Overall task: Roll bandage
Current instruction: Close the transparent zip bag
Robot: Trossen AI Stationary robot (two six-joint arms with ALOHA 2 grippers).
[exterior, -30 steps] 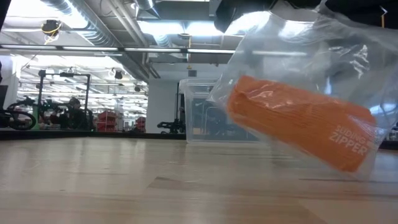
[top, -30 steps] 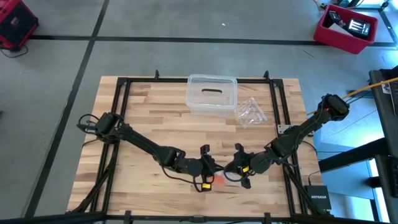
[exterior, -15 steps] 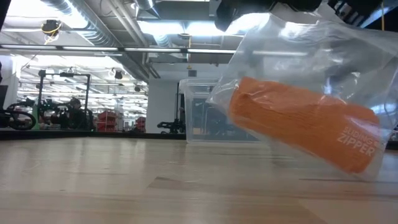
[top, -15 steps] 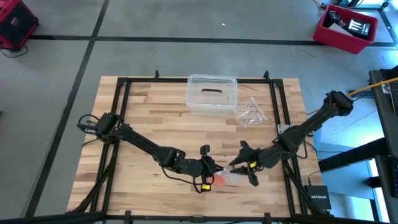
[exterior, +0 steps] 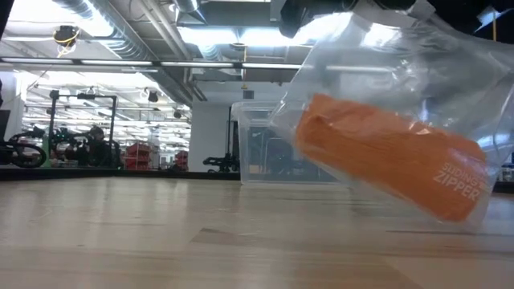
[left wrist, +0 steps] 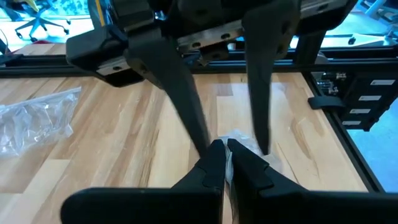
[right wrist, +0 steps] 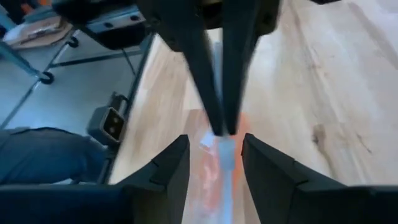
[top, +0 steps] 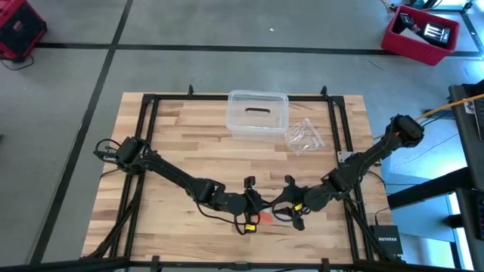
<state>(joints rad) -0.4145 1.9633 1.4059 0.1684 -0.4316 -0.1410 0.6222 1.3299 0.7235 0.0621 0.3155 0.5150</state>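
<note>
The left tool (top: 253,211) and the right tool (top: 286,211) meet near the front edge of the counter (top: 189,151), facing each other. Between them hangs a clear zipper bag (exterior: 418,96) with the orange bandage (exterior: 389,156) rolled inside it, tilted and lifted just off the wood. In the left wrist view the left tool (left wrist: 225,152) has its fingers pressed together on the thin edge of the bag, with the right tool's two fingers spread apart just beyond it. In the right wrist view the right tool (right wrist: 214,163) shows its own fingers apart, with bag film and orange between them, and the left tool's fingers closed together straight ahead. Well beyond both tools, toward the back of the counter, stand a clear box (top: 257,115) and, just beside it, an empty crinkled bag (top: 305,137).
</note>
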